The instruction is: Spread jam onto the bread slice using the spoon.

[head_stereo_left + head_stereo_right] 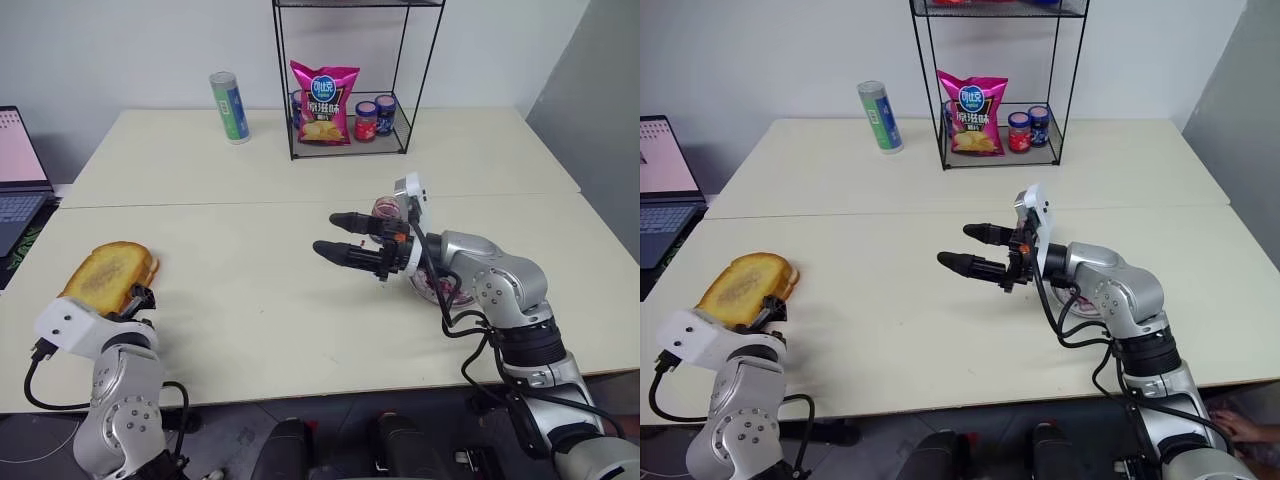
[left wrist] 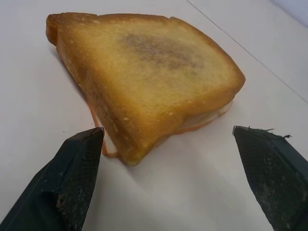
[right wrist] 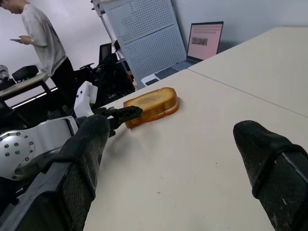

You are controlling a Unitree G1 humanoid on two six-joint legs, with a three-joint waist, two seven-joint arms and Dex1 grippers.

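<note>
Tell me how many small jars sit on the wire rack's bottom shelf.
3: a red jar and a blue jar, side by side right of the pink chip bag, which partly hides the third.

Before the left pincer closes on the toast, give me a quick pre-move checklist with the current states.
1. Left pincer open: ok.
2. Thick golden-orange bread slice with brown crust lying flat on the cream table, in front of the open fingers: ok.
3. Fingers clear of the bread: ok, apart.
4. Right pincer open and empty, away from the bread: ok.
5. Spoon located: cannot tell.
6. Jam on the bread: not ok, none visible.
</note>
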